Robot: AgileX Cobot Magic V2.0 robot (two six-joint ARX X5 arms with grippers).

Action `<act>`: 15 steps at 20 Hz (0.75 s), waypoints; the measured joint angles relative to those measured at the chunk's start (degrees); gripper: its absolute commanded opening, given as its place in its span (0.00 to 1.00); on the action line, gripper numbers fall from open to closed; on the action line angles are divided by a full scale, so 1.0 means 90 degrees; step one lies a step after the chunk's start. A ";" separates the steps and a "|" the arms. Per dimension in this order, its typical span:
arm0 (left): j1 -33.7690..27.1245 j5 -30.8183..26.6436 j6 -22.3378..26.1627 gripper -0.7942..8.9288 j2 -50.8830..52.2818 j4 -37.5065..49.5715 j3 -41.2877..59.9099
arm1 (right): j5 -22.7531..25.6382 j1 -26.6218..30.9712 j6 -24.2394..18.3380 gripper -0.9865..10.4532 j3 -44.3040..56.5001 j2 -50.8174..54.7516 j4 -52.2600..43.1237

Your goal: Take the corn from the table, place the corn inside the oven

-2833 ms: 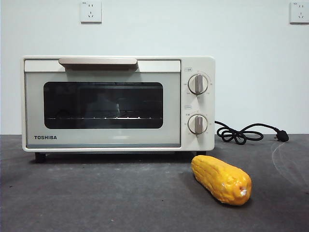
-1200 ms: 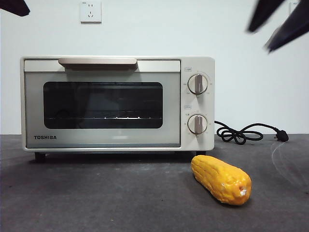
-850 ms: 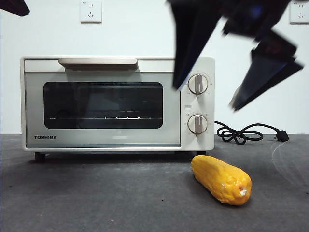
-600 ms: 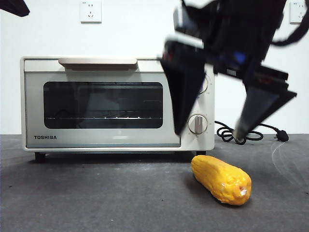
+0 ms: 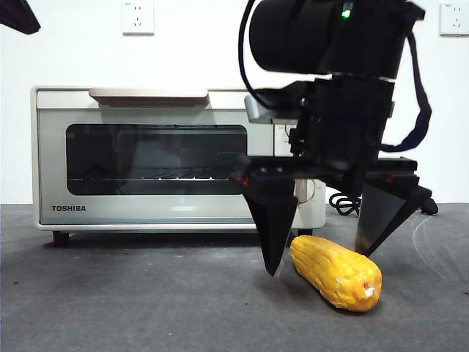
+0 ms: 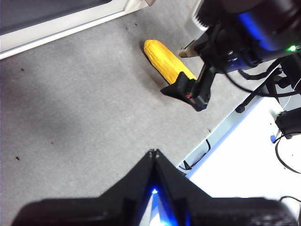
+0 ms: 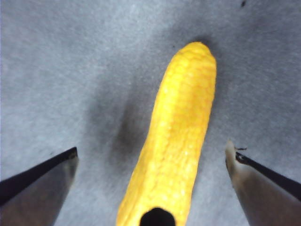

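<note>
The yellow-orange corn [image 5: 337, 273] lies on the dark grey table [image 5: 146, 301], in front of the oven's right end. My right gripper [image 5: 316, 260] hangs over it, open, one jaw on each side of the cob with its tips just above the table. From its wrist camera the corn [image 7: 183, 117] runs straight between the spread jaws of the right gripper [image 7: 151, 150], touching neither. The cream TOSHIBA oven [image 5: 154, 158] stands behind with its door closed. My left gripper [image 6: 154, 151] is shut on nothing, high above the table, and looks down at the corn [image 6: 162, 59].
The oven's black cord [image 5: 344, 205] and plug [image 5: 429, 207] lie on the table to the right of the oven, partly behind the right arm. In the left wrist view the table's edge [image 6: 221, 136] runs close past the corn, with floor and cables beyond it.
The right arm has come down from the upper right with its jaws spread and now straddles the corn. Corn and oven have stayed put.
</note>
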State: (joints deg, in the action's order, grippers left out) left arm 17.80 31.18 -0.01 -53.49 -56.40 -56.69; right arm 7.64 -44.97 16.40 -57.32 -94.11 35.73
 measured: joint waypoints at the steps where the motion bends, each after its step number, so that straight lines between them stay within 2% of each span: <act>1: 0.0000 0.0000 0.0000 0.08 0.0000 -0.0002 0.0000 | 0.0053 0.0032 -0.0041 0.61 0.0000 -0.0051 -0.0053; 3: 0.0000 0.0000 0.0000 0.08 0.0000 -0.0012 0.0000 | 0.0066 0.0080 -0.0066 0.46 0.0000 -0.0124 -0.0100; 6: 0.0000 0.0000 0.0000 0.08 0.0000 -0.0049 0.0000 | 0.0100 0.0112 -0.0066 0.14 0.0000 -0.0131 -0.0095; 7: 0.0000 0.0000 0.0000 0.08 0.0000 -0.0063 0.0000 | 0.0100 0.0112 -0.0070 0.08 0.0000 -0.0131 -0.0095; 15: 0.0000 0.0000 0.0000 0.08 0.0000 -0.0044 0.0000 | 0.0095 0.0112 -0.0085 0.08 -0.0007 -0.0131 -0.0032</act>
State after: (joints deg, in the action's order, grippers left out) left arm 17.80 31.18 -0.01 -53.49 -56.80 -56.69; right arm 8.49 -43.97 15.64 -57.39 -95.29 35.44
